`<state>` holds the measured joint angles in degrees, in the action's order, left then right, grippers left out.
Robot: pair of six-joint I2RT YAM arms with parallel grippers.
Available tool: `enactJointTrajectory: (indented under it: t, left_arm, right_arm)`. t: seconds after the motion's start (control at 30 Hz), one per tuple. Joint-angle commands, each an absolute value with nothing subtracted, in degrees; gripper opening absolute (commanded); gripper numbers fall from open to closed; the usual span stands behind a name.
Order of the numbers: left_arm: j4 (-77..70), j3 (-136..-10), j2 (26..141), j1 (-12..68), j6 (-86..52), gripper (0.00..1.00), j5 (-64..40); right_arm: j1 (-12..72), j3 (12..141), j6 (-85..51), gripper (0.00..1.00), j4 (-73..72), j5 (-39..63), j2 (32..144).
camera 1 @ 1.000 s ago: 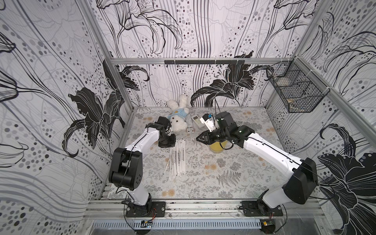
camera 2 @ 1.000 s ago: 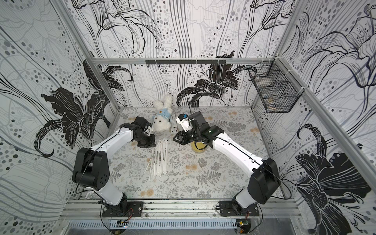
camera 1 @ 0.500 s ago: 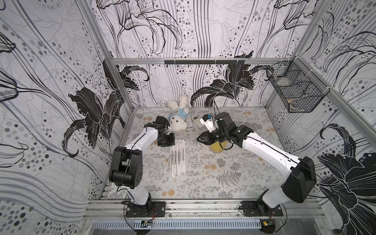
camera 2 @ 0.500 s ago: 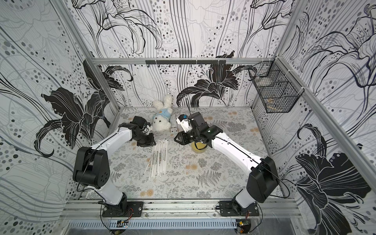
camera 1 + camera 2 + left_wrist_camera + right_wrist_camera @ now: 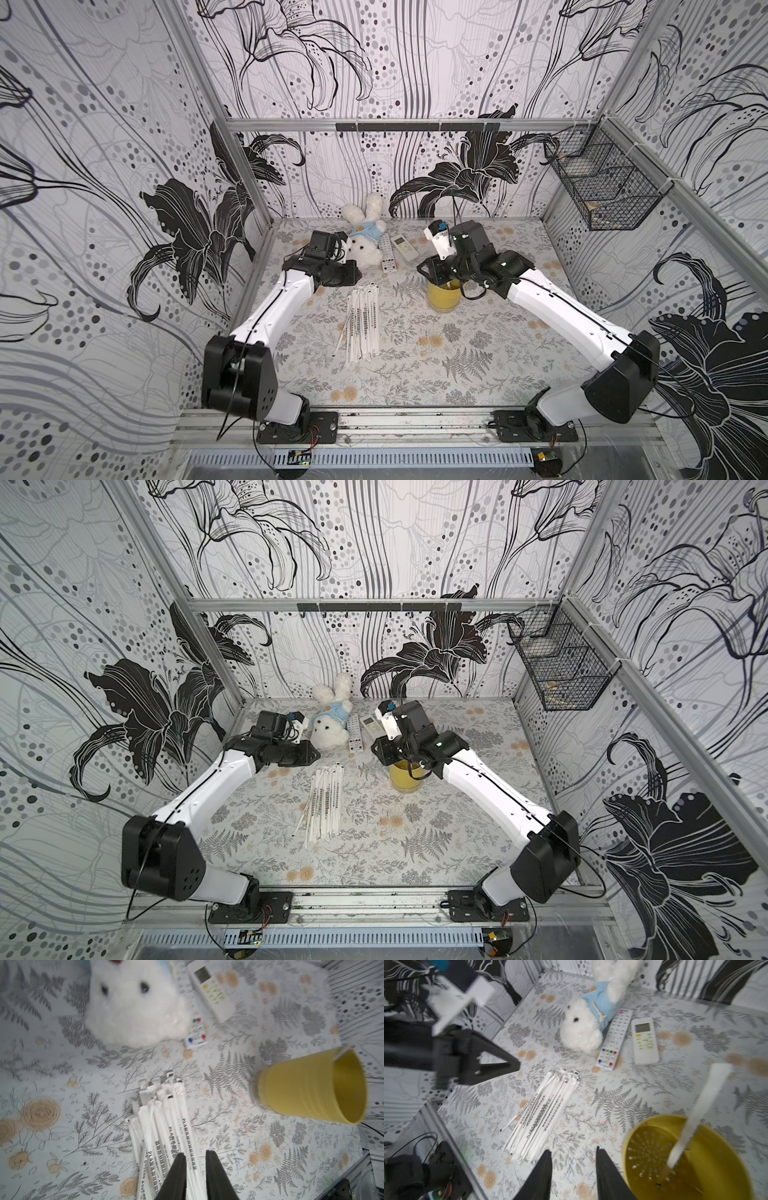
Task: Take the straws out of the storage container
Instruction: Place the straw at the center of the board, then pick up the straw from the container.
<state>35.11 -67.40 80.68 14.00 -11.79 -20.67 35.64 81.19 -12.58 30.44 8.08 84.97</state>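
Mostly, the straws (image 5: pixel 362 324) (image 5: pixel 324 802) lay outside the cup (image 5: pixel 444 297) (image 5: pixel 405 777). They were bundled flat on the table (image 5: pixel 498 353), running front to back between the two arms and apart from the cup. The cup stood upright. In the right wrist view a lone straw (image 5: pixel 699 1109) leaned inside it, lower end on the perforated bottom and upper end over the rim. Blur made it hard to say whether it was only one.

The left gripper (image 5: pixel 195 1152) hung above the table near the bundle's far end. Its jaws were a little apart, with nothing between them. The right gripper (image 5: pixel 573 1149) hovered just beside the cup's rim, on the side facing the bundle. Its jaws were partly open and empty.

At the back of the table a plush rabbit (image 5: pixel 365 245) lay against one of two remotes (image 5: pixel 387 254). A wire basket (image 5: pixel 606 187) hung on the right wall.
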Motion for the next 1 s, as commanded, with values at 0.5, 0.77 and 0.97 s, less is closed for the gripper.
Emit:
enactJointTrajectory:
  t: [0.5,0.77,0.97]
  left_arm:
    - [-16.7,-50.8,80.4,31.9,-17.9,0.28,-18.0]
    - [-15.5,-54.7,85.4,32.9,-17.1,0.28,-20.2]
    - [-15.6,-55.0,85.6,32.9,-17.0,0.28,-20.9]
  right_arm:
    - [28.5,88.5,-13.7,0.42,34.4,-4.9,95.3]
    - [28.3,92.3,-14.0,0.36,35.5,-5.4,102.2]
    - [28.4,92.8,-13.9,0.20,36.1,-6.4,102.7]
